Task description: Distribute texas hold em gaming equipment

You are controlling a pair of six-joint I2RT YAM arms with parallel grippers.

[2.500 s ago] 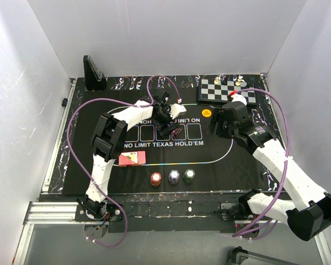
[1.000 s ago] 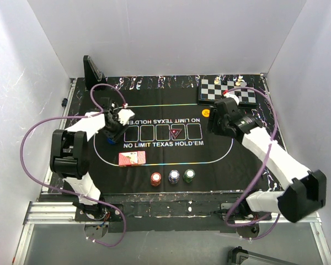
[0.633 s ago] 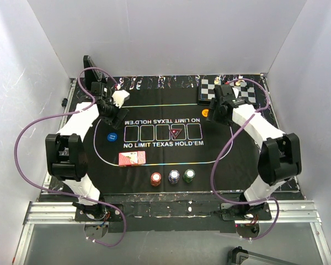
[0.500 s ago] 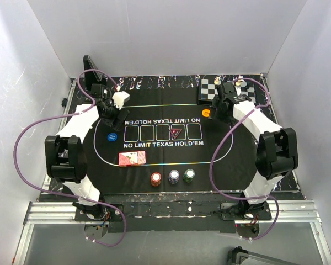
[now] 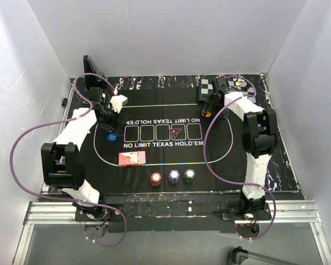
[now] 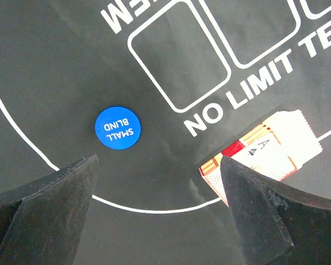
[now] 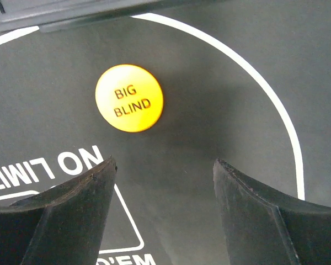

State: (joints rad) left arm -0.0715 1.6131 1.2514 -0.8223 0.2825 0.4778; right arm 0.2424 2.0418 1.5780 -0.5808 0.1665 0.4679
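Note:
My left gripper [image 5: 108,120] is open and empty above the mat's left side, as the left wrist view [image 6: 158,165] shows. The blue "SMALL BLIND" button [image 6: 117,128] lies flat on the mat ahead of its fingers [image 5: 111,137]. The red-backed card deck [image 6: 262,152] lies near the right finger [image 5: 132,159]. My right gripper [image 5: 212,105] is open and empty [image 7: 164,163] just short of the yellow "BIG BLIND" button [image 7: 129,98]. The red triangular marker [image 5: 177,132] sits in a card box. Red [image 5: 155,179], purple [image 5: 173,176] and green [image 5: 188,175] chips stand in a row at the near edge.
The chessboard [image 5: 240,95] with its pieces sits at the back right, its edge just beyond the yellow button [image 7: 71,14]. A black stand [image 5: 91,72] is at the back left corner. White walls close in the table on three sides.
My left gripper moved from the marker at the mat's centre to the left, left the blue button there and drew back. My right gripper moved back towards the chessboard, beside the yellow button.

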